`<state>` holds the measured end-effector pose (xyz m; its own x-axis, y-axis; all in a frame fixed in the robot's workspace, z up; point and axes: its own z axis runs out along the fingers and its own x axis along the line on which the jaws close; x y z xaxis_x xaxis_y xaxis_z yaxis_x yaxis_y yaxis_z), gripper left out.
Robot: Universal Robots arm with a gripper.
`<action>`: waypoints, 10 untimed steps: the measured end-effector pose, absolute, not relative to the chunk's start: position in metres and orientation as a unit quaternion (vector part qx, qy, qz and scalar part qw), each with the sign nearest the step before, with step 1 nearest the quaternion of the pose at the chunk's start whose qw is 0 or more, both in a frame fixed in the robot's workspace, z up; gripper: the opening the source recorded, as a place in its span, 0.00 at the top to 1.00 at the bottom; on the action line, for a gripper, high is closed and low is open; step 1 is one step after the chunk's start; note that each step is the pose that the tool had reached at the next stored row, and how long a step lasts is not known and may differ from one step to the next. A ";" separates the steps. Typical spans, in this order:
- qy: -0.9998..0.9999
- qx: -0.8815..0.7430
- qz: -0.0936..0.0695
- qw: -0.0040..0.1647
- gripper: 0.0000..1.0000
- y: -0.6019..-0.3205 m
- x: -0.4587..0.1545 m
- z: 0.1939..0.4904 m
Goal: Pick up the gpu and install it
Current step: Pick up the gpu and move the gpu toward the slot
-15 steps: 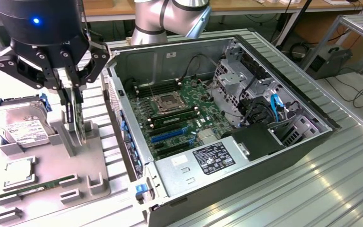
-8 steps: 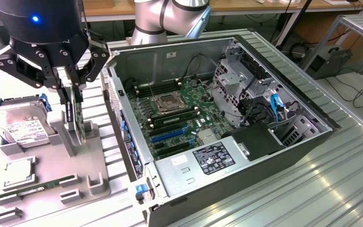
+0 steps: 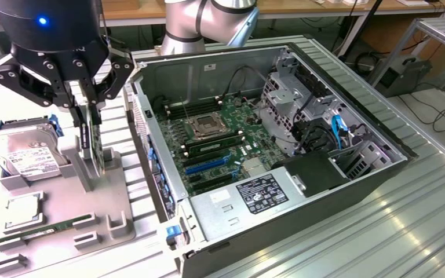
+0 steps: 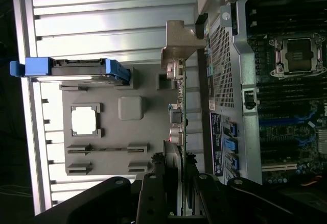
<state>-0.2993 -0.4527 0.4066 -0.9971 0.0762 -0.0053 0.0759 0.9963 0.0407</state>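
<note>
The gpu (image 3: 91, 152) is a thin, flat, dark card. It stands upright on its edge in a slot of the grey parts holder (image 3: 122, 225), toward the holder's side on the exterior view's right, its faces vertical.

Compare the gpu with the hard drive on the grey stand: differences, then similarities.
The gpu is dark; the hard drive is silver with a blue frame. The gpu is thin, the hard drive thicker. The gripper is at the gpu, not the hard drive. Both sit in the grey stand.
</note>
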 end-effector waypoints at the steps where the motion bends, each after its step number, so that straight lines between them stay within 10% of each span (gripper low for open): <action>1: 0.999 0.038 0.020 0.003 0.74 -0.453 -0.299 0.407; 10: 0.999 0.038 0.020 0.003 0.74 -0.453 -0.299 0.409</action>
<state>-0.2993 -0.4527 0.4088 -0.9971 0.0762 -0.0053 0.0759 0.9963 0.0406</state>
